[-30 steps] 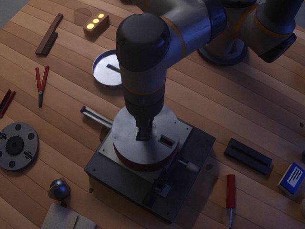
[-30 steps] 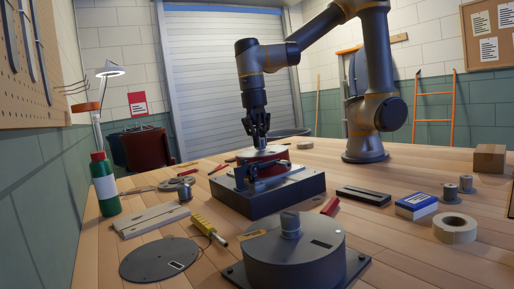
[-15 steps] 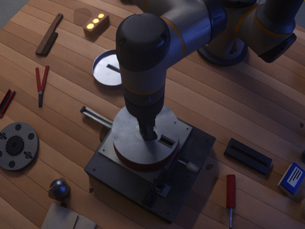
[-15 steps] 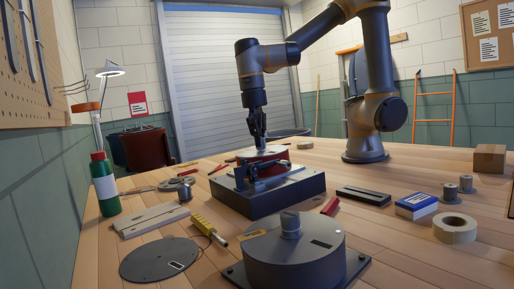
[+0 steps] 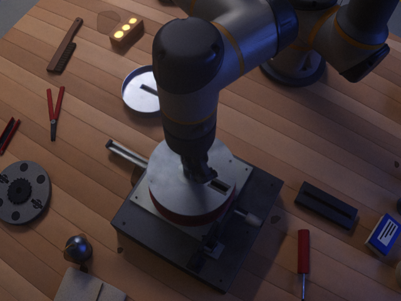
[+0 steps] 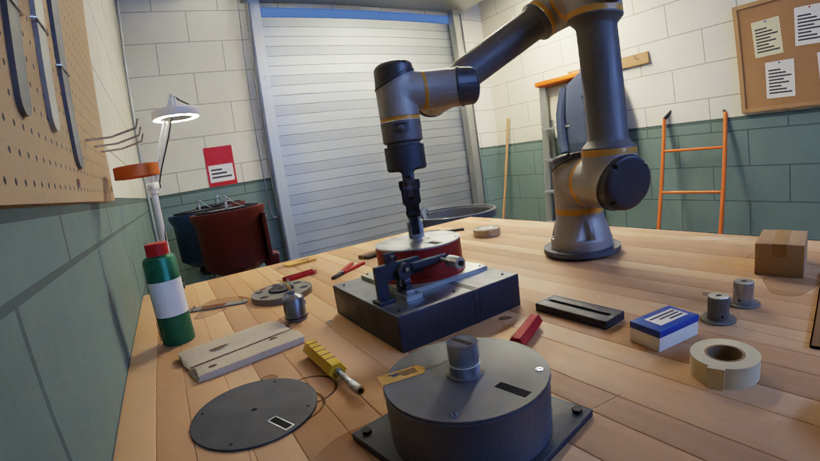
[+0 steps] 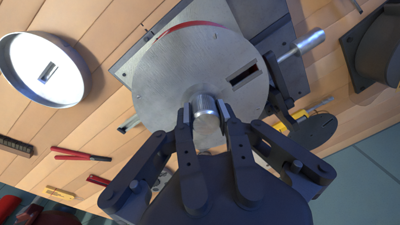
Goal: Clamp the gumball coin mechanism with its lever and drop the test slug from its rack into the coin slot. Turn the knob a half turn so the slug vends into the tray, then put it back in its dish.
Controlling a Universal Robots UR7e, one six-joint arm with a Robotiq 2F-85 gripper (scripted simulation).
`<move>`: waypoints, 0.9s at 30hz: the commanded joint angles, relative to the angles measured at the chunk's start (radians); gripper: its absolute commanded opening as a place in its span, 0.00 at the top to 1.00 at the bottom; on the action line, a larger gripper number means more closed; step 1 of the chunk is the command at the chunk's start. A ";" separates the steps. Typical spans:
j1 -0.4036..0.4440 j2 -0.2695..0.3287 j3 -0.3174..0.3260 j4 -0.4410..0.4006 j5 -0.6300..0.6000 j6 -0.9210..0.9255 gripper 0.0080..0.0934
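Note:
At the middle of the bench the gumball coin mechanism (image 5: 191, 184), a silver disc on a red drum, sits on a dark base plate. My gripper (image 7: 204, 111) stands straight down over it, its two finger pads closed on either side of the ribbed silver knob (image 7: 205, 111) at the disc's centre. The coin slot (image 7: 243, 75) lies open in the disc beside the knob, and no slug shows in it. The clamp lever (image 5: 247, 217) lies along the base's near edge. The empty slug rack (image 5: 325, 204) lies to the right and the round dish (image 5: 141, 90) behind, and the tray (image 5: 126, 153) sticks out to the left.
Behind the mechanism stands the arm's base (image 5: 291, 68). A second grey mechanism (image 6: 467, 395) sits at the near edge. Loose tools lie around: red pliers (image 5: 54, 110), a red-handled screwdriver (image 5: 303, 256), a gear plate (image 5: 21, 191), a blue box (image 5: 385, 234).

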 commanded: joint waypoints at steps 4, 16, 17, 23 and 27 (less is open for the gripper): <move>0.000 0.000 0.000 -0.001 0.000 -0.078 1.00; 0.000 0.000 0.000 -0.001 0.000 -0.314 1.00; 0.000 0.000 0.000 -0.001 0.000 -0.334 1.00; 0.000 0.000 0.000 -0.001 0.000 -0.446 1.00; 0.000 0.000 0.000 -0.001 0.000 -0.518 1.00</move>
